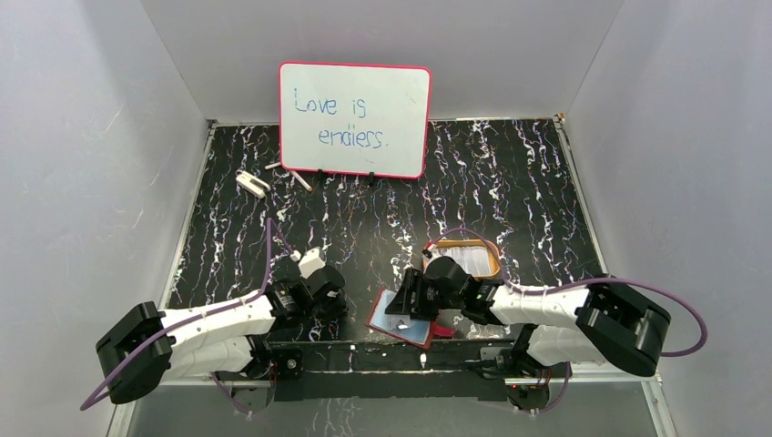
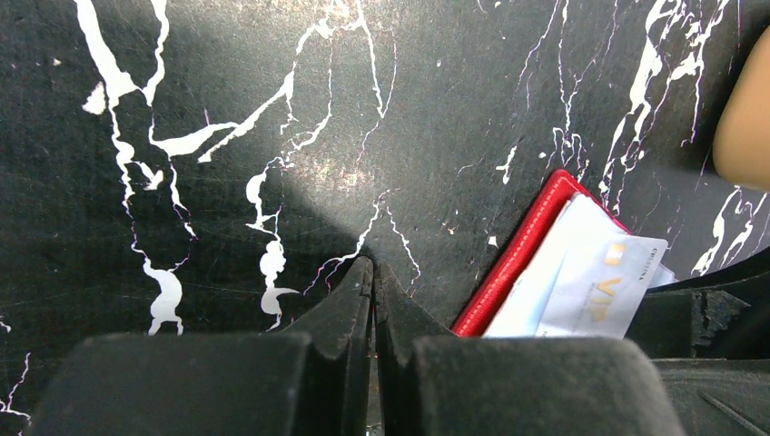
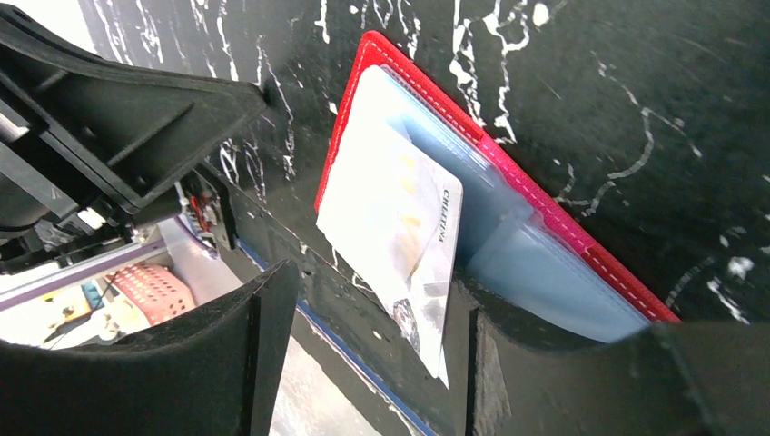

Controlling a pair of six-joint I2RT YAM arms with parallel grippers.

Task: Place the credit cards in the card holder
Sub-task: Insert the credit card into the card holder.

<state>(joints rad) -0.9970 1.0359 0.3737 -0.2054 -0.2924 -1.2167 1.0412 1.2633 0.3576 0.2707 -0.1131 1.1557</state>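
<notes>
The card holder [image 1: 401,320], a dark-red wallet, lies open near the table's front edge, grey-blue pockets up [image 3: 545,227]. One pale credit card [image 3: 390,213] lies on its left half, partly over the pocket, with a corner past the wallet's edge. My right gripper [image 3: 377,291] is open right over it, jaws on either side of the card's lower corner; it also shows in the top view [image 1: 414,300]. More credit cards [image 1: 473,262] lie in the orange-rimmed tray. My left gripper [image 2: 374,270] is shut and empty, low over the table left of the wallet [image 2: 513,263].
The orange-rimmed tray [image 1: 497,259] sits just behind the right gripper. A pink-framed whiteboard [image 1: 355,118] stands at the back, with small white items [image 1: 250,182] on its left. The left gripper's black body [image 3: 118,118] is close to the wallet's left side.
</notes>
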